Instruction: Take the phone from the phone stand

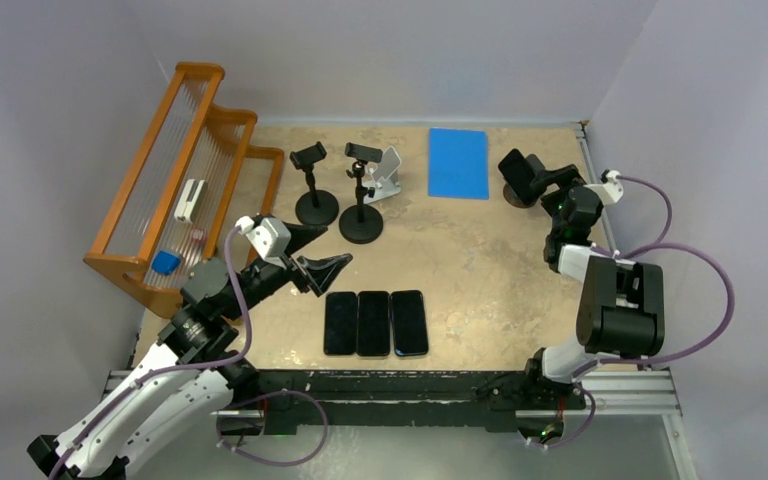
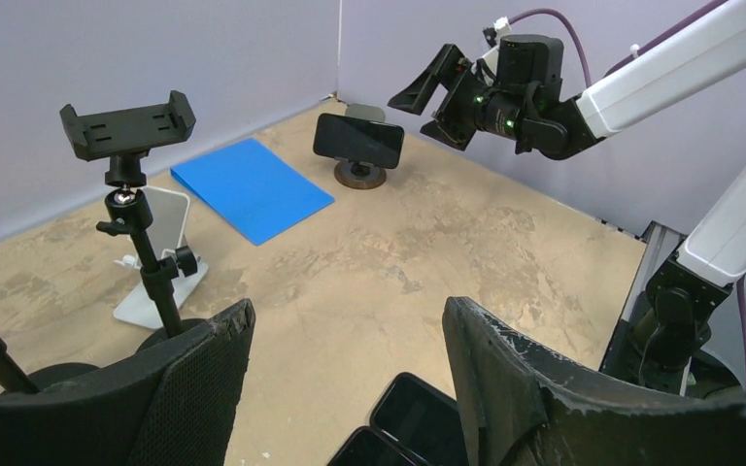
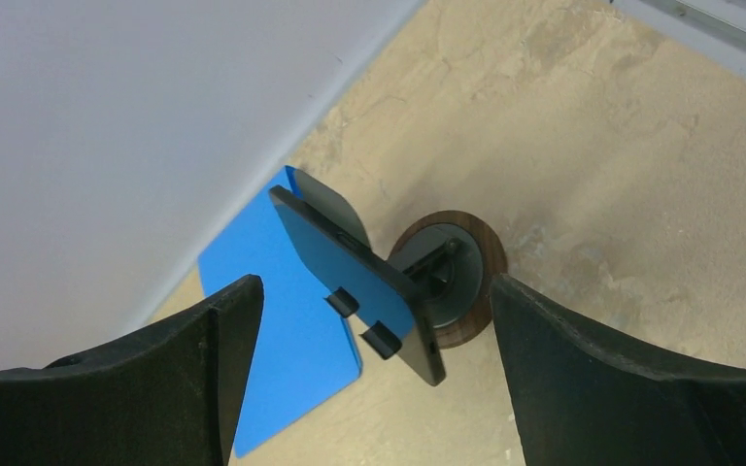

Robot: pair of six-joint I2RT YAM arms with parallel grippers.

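The phone (image 3: 355,282) still sits propped on its round-based phone stand (image 3: 466,291) at the table's far right, so nothing is removed yet. The right gripper (image 2: 423,109) hangs spread just short of it without touching; closing and lifting remain. The left gripper (image 1: 337,246), also spread and empty, hovers near three phones (image 1: 375,322) lying flat.

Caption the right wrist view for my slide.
Open right gripper poised beside the phone on its round stand.
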